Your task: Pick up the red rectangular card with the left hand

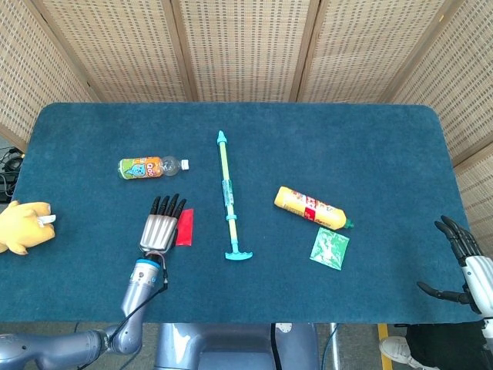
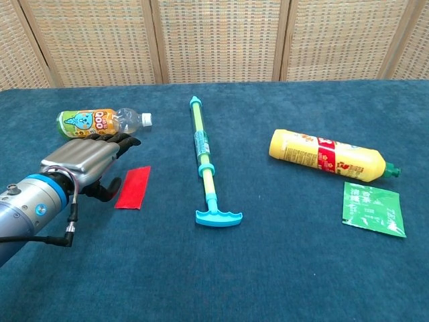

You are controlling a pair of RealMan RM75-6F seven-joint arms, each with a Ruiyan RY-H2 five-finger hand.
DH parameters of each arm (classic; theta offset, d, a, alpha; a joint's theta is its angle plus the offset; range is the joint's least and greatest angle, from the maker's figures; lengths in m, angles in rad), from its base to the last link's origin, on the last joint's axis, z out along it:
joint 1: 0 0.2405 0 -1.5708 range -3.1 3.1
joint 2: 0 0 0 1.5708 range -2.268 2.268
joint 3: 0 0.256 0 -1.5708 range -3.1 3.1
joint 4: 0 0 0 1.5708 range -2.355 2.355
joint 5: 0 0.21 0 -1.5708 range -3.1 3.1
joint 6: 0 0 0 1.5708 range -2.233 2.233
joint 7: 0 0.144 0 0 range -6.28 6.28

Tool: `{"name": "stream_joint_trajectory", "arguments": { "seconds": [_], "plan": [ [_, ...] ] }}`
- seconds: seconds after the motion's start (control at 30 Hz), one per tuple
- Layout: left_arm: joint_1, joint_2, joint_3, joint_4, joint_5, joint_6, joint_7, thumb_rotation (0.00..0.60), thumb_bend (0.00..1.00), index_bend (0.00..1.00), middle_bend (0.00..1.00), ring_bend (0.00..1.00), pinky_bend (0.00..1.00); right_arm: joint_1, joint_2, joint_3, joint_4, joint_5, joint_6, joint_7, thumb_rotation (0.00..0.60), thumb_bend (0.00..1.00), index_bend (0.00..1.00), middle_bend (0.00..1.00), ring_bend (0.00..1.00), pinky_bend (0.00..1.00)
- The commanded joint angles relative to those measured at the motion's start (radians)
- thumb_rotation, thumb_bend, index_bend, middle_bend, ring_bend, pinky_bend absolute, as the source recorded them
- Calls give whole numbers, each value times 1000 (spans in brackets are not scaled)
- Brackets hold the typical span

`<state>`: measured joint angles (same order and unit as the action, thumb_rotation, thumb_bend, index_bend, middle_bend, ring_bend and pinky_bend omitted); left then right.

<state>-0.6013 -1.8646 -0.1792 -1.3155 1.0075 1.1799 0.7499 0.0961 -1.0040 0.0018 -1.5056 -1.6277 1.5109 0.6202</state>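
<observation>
While the red card (image 2: 133,187) lies flat on the table (image 2: 281,268), uncovered and gripped by nothing, the pick-up has not yet been achieved. It sits near the table's left front area, between the left hand (image 2: 86,162) and the long teal-and-yellow pump toy (image 2: 206,164), and well apart from the small drink bottle (image 2: 100,123) beyond it. The left hand is just beside the card's left edge, back uppermost, fingers extended forward and only slightly bent, holding nothing; from the chest view the thumb hangs close to the card's edge, but whether it touches cannot be told. The step in hand is judged to be the approach and alignment for the grasp. The next move calls for bringing the hand over the card and working a fingertip and the thumb under or against its thin edges, since a flat card on cloth offers little purchase. The right hand (image 1: 462,262) is held above the table near its far right edge, fingers spread and empty.
</observation>
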Motion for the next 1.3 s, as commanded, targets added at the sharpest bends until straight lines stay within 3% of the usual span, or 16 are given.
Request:
{"name": "stream_joint_trajectory", "arguments": {
  "seconds": [0.03,0.23,0.53,1.3],
  "plan": [
    [13,19,13,-32,14,4,-25,600,566,0,0,0,0,0,0,1,-1,2,1,0,600,0,0,0,0,0],
    [29,47,40,-71,54,21,-48,600,415,0,0,0,0,-1,0,-1,-3,-1,4,-5,600,0,0,0,0,0],
    [50,63,69,-107,98,51,-55,600,290,0,0,0,0,-4,2,0,-3,-2,11,0,600,0,0,0,0,0],
    [32,-58,32,32,56,30,-17,600,285,0,0,0,0,2,2,-3,3,-5,4,17,600,0,0,0,0,0]
  ]
}}
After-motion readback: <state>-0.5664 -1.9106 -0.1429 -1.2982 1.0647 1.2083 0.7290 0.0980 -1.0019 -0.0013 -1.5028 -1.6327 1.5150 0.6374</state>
